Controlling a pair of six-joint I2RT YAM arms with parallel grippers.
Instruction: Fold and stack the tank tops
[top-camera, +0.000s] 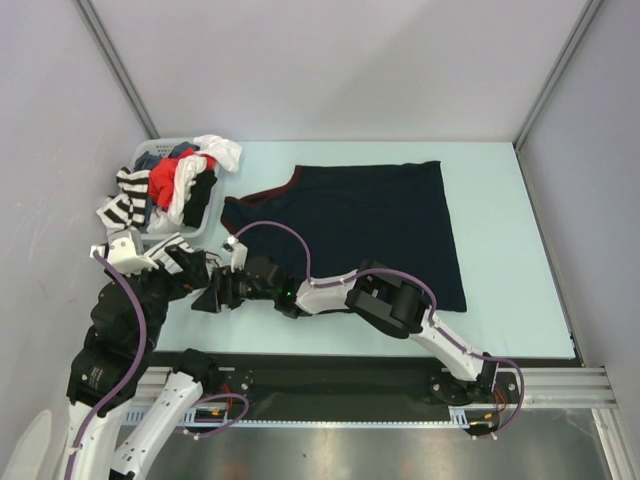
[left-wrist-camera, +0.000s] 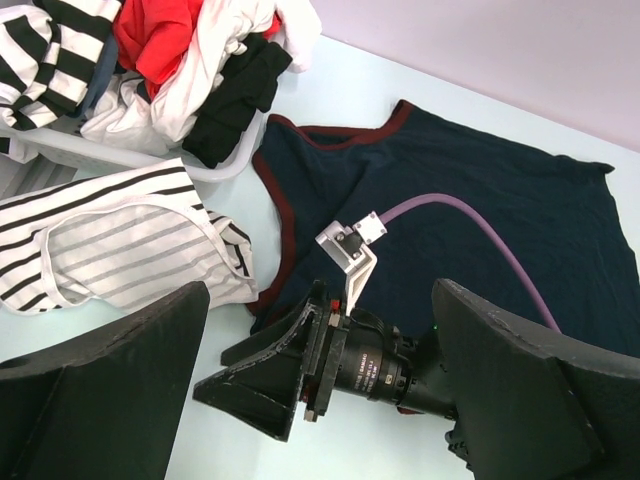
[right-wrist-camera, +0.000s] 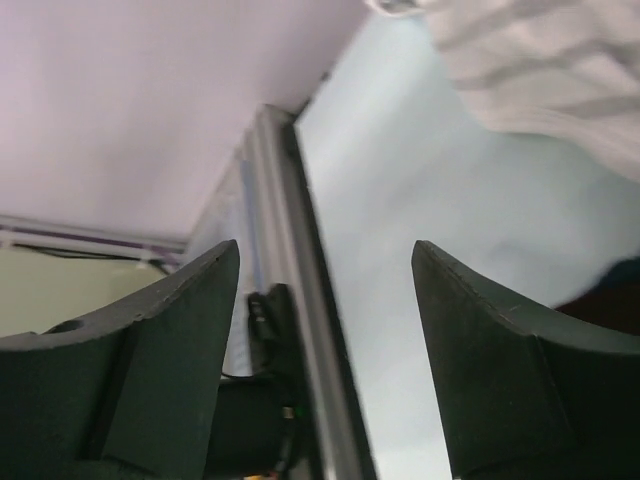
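Right gripper (right-wrist-camera: 325, 262): jaws stand well apart, nothing between them. It sits low over bare table (top-camera: 510, 200), just off the maroon-trimmed edge of the navy tank top (top-camera: 370, 220), pointing toward the left arm.

Left gripper (left-wrist-camera: 320, 300): spread fully wide and empty. It hangs just above and behind the right gripper, looking down on it.

Navy tank top: spread flat in the middle of the table, unfolded. The right arm lies across its near-left corner, and a purple cable (left-wrist-camera: 470, 215) arches over the cloth.

Striped tank top (left-wrist-camera: 120, 245): lies folded on the table just left of the navy one, beside the laundry basket (left-wrist-camera: 100, 158) heaped with other clothes. No folding is done on the navy top, by my judgement.

Hazards:
- Collision. The two grippers are very near each other; any sideways move by either could strike the other.
- Dragged cloth. The right arm rests low over the navy top; pulling back could rumple it.
- Double grasp. The trimmed edge and the striped hem lie close together; a careless pinch could take both.
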